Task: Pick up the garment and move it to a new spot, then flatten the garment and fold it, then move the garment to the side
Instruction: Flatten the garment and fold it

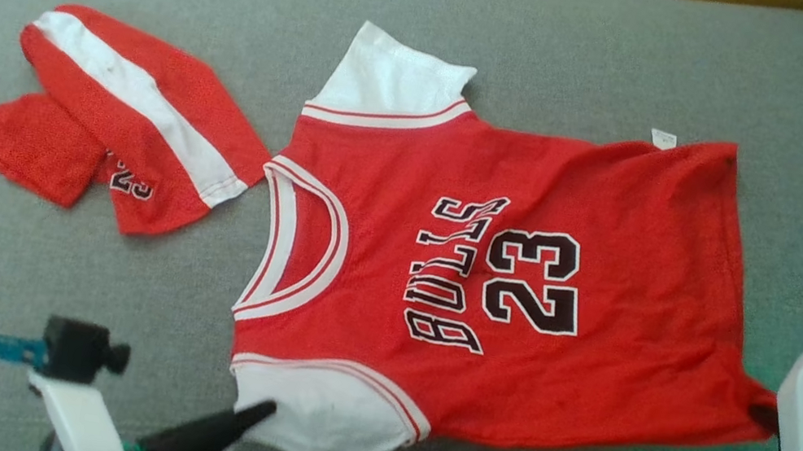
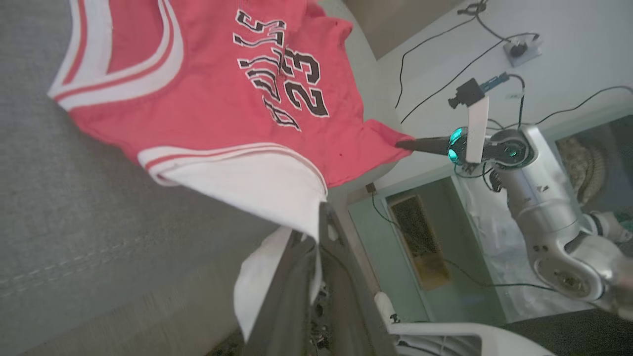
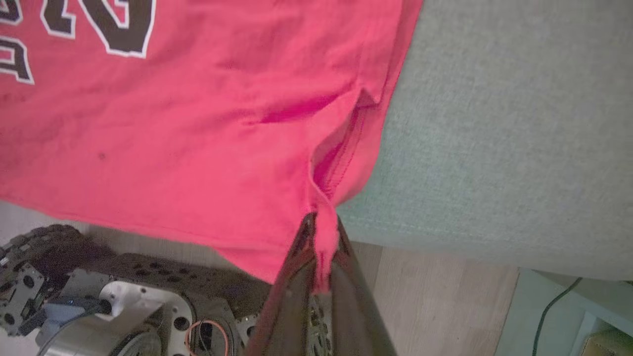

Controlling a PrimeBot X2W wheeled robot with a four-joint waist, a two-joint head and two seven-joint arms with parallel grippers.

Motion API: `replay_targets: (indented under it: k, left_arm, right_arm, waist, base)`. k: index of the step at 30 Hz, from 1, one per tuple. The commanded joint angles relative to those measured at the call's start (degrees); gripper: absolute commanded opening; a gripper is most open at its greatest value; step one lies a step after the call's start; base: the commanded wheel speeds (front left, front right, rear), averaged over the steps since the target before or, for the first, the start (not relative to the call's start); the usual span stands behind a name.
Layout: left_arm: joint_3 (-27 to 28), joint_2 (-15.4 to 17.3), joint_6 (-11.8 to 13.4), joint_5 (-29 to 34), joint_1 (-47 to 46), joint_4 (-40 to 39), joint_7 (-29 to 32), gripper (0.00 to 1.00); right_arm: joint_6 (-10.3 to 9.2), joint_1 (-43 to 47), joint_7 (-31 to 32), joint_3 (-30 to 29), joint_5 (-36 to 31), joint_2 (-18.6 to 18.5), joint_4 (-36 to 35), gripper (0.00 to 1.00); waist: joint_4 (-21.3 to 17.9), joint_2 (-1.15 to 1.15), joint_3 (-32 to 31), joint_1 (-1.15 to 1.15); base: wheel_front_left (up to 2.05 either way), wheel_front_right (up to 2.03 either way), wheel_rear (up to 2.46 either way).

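Observation:
The garment [image 1: 611, 254], a bright red jersey with white sleeves and "BULLS 23" on the chest, lies spread face up on a grey cushion [image 1: 566, 40], collar toward the left. My left gripper [image 1: 262, 409] is shut on the edge of the near white sleeve [image 2: 257, 188]; the left wrist view has its dark fingers [image 2: 324, 232] pinching that cloth. My right gripper [image 1: 764, 415] is shut on the near hem corner. In the right wrist view a red fold [image 3: 324, 232] is clamped between its fingers. The jersey's near edge hangs slightly off the cushion.
Folded red shorts [image 1: 131, 120] with a white stripe lie on the cushion left of the collar. The cushion's front edge runs just below the jersey, with wood floor [image 3: 435, 296] and my base [image 3: 99, 296] beneath. Cables [image 2: 445, 44] trail on the floor.

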Motion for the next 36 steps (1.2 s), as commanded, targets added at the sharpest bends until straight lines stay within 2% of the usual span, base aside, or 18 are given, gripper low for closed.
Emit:
replay_targets:
  k: [1, 7, 17, 28, 34, 35, 36]
  left_arm:
    - [3.60, 1.50, -0.36, -0.81, -4.11, -2.17, -0.74, 0.00]
    - [7.16, 1.12, -0.43, -2.44, -9.01, -2.12, -1.29, 0.00]
    - [9.92, -0.79, -0.46, -1.83, -16.92, 1.35, -1.62, 0.00]
    - [9.05, -3.82, -0.51, -0.12, -23.09, 7.50, -0.95, 0.00]
    - [7.92, -4.09, -0.04, 3.52, -24.85, 11.16, -1.41, 0.00]
    - [7.79, -4.42, 0.04, 3.80, -25.07, 11.80, -1.59, 0.00]
    - [7.67, -4.70, 0.08, 4.05, -25.27, 12.35, -1.73, 0.12]
  right_arm:
    - [-0.02, -1.05, -0.55, -0.98, -1.24, -0.64, -2.71, 0.00]
    - [-0.02, -3.66, -2.63, -4.80, -7.52, 3.14, -4.90, 0.00]
    - [-0.02, -8.08, -8.75, -7.22, -17.26, 6.14, -6.34, 0.00]
    - [-0.02, -11.61, -15.10, -7.76, -21.33, 9.14, -3.28, 0.00]
    - [-0.02, -13.06, -18.56, -7.85, -22.64, 10.09, -1.84, 0.00]
    - [-0.02, -13.31, -19.41, -7.85, -22.84, 10.34, -1.58, 0.02]
    - [-0.02, -13.57, -20.34, -7.84, -23.04, 10.58, -1.35, 0.46]
  waist:
    - [-0.28, 0.00, 0.91, 0.00]
    - [-0.93, 0.00, 4.59, 0.00]
    - [-2.04, 0.00, 11.38, 0.00]
    - [-2.71, 0.00, 15.39, 0.00]
    - [-2.86, 0.00, 15.93, 0.00]
    - [-2.85, 0.00, 15.93, 0.00]
    - [-2.85, 0.00, 15.92, 0.00]
  base:
    - [0.00, 0.00, 0.00]
    - [0.00, 0.00, 0.00]
    - [0.00, 0.00, 0.00]
    - [0.00, 0.00, 0.00]
    - [0.00, 0.00, 0.00]
    - [0.00, 0.00, 0.00]
    - [0.00, 0.00, 0.00]
